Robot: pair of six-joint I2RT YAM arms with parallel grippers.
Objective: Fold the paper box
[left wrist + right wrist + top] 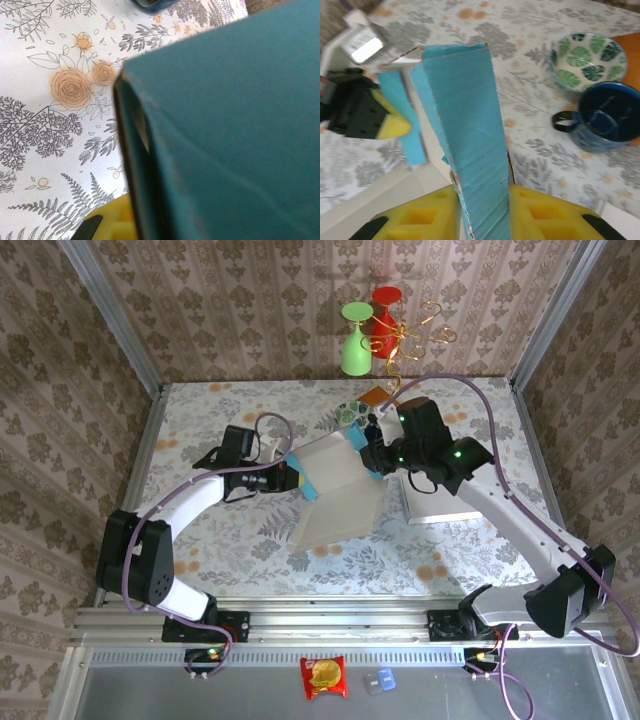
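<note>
The paper box, blue outside and white inside, stands half-raised at the table's middle between both arms. My left gripper is shut on its left blue flap. In the left wrist view the blue panel covers most of the picture, with one yellow finger at its lower edge. My right gripper is closing on an upright blue panel, a yellow pad on each side of it. From above, the right gripper sits at the box's upper right corner.
A leaf-patterned bowl and a dark blue mug stand just behind the box. A white flat board lies under the right arm. A green glass, a red glass and a gold wire stand are at the back wall.
</note>
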